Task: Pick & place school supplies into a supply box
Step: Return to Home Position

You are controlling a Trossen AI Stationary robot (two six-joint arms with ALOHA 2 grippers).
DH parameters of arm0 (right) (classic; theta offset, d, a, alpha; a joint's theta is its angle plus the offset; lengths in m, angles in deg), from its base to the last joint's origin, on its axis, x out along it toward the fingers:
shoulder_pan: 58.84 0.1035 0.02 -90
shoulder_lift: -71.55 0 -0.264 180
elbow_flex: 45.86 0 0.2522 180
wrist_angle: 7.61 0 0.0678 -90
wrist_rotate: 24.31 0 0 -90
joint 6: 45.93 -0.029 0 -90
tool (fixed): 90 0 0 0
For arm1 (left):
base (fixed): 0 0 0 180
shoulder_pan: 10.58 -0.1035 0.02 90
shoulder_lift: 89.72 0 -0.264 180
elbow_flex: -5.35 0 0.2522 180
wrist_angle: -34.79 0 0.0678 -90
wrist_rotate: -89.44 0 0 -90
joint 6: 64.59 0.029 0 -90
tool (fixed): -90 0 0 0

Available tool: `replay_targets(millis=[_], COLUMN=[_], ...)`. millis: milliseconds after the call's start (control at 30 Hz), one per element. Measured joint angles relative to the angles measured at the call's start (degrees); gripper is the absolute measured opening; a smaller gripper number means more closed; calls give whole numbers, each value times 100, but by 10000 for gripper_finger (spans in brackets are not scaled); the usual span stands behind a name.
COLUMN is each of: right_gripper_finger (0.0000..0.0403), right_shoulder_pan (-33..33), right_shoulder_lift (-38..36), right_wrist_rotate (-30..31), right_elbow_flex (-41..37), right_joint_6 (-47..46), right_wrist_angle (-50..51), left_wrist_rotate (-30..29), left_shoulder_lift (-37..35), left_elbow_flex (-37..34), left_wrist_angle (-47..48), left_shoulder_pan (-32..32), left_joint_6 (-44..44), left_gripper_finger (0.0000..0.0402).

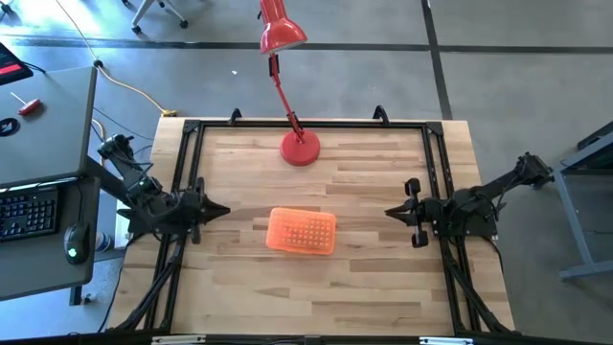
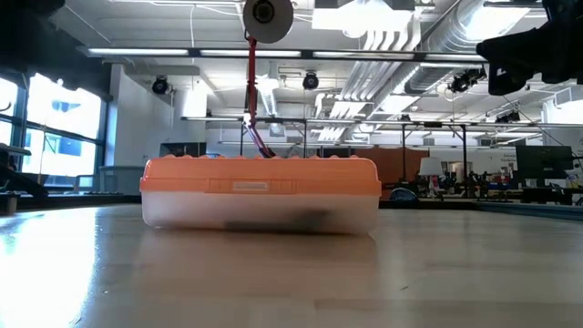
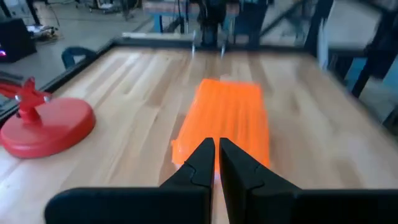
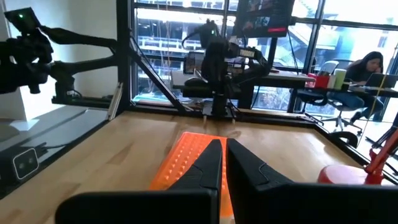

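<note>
The supply box (image 1: 302,231) is a clear plastic box with an orange dotted lid, shut, resting flat on its base in the middle of the table; it also shows in the low view (image 2: 261,193), where dark shapes show dimly through its wall. No loose pens, pencils or scissors are in view. My left gripper (image 1: 222,211) hovers at the table's left side, slightly open, pointing at the box (image 3: 227,118). My right gripper (image 1: 391,213) hovers at the right side, shut, also facing the box (image 4: 183,158). Neither touches anything.
A red desk lamp stands with its round base (image 1: 300,148) on the far middle of the table, its head (image 1: 282,35) reaching past the far edge. A black frame (image 1: 306,125) runs round the table. A desk with a keyboard (image 1: 29,213) sits left of the table.
</note>
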Motion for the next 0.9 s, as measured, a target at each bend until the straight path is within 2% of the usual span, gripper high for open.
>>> replay_targets(millis=[67,200,300,533,733,900], right_gripper_finger=[0,0,0,0,0,0], right_shoulder_pan=[0,0,0,0,0,0], right_shoulder_lift=[1,1,1,1,1,1], right_wrist_rotate=[-4,-5,-4,-5,-6,-6], right_elbow_flex=[0,0,0,2,2,2], right_joint_6=[25,-12,-13,-15,-14,-15], right_wrist_angle=[9,6,7,-2,0,0], left_wrist_rotate=[53,406,555,646,971,1078], left_shoulder_lift=[13,5,13,8,22,22], left_elbow_flex=[-240,-710,-929,-1108,-1158,-1158], left_wrist_angle=[-152,-1177,-1568,-1642,-1849,-1854], left_shoulder_pan=[0,2,2,1,2,1], left_joint_6=[184,450,468,451,501,1252], left_gripper_finger=[55,56,56,56,56,56])
